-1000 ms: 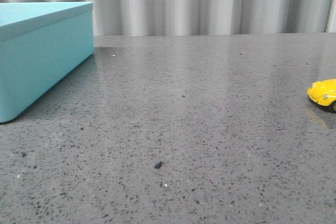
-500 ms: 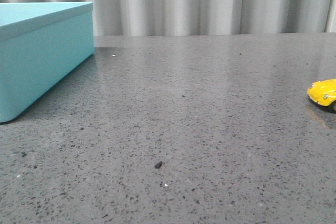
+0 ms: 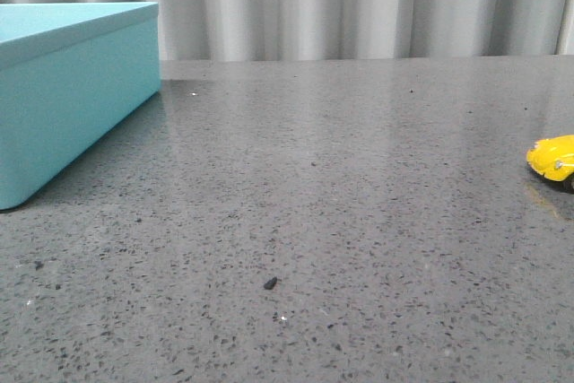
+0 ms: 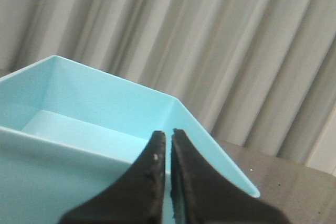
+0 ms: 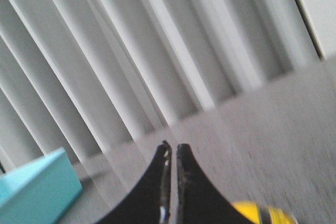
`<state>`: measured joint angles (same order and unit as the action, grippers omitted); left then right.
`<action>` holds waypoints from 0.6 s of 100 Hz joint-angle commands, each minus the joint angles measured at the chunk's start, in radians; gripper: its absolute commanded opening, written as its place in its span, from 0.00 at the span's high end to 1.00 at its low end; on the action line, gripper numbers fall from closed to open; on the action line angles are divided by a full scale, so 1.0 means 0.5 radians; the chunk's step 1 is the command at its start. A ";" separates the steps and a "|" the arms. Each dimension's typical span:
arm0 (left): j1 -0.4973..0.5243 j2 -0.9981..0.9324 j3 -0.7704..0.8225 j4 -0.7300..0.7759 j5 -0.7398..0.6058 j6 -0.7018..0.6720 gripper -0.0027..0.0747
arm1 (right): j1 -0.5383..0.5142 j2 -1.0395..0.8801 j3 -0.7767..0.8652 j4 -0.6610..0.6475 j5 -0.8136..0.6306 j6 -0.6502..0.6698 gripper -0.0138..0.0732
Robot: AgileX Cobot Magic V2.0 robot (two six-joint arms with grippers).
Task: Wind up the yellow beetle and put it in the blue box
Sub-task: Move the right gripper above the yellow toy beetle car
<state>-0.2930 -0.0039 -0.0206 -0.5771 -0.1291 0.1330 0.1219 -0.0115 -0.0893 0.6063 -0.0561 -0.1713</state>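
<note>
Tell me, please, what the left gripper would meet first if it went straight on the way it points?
Probably the blue box: the shut left gripper points over its near rim toward the open inside, though depth is unclear.

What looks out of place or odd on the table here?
Little: a small dark crumb lies on the bare table, mid-front. The beetle sits upright at the right edge, partly cut off; the box looks undamaged.

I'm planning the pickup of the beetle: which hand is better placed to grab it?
Probably the right hand. The yellow beetle sits at the table's right edge, and it shows just beside that hand's fingers. The left hand is over the blue box.
</note>
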 commanded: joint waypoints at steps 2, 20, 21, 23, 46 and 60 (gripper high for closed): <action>0.009 0.012 -0.168 0.011 0.004 0.038 0.99 | -0.006 0.035 -0.218 -0.158 -0.157 -0.005 0.92; 0.009 0.276 -0.471 0.324 0.351 0.038 0.99 | -0.006 0.277 -0.581 -0.580 0.554 -0.061 0.92; 0.009 0.300 -0.484 0.335 0.375 0.038 0.99 | -0.006 0.288 -0.611 -0.602 0.570 -0.061 0.92; 0.009 0.337 -0.522 0.365 0.397 0.038 0.99 | -0.006 0.324 -0.641 -0.631 0.622 -0.061 0.92; 0.009 0.657 -0.820 0.450 0.656 0.038 0.99 | -0.006 0.811 -1.173 -0.917 1.396 -0.061 0.92; -0.003 0.752 -0.849 0.450 0.698 0.046 0.99 | -0.006 1.141 -1.469 -1.014 1.892 -0.061 0.92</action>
<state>-0.2930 0.3379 -0.4041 -0.3483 0.2668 0.1499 0.1219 0.4602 -0.7166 0.1346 0.7935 -0.1881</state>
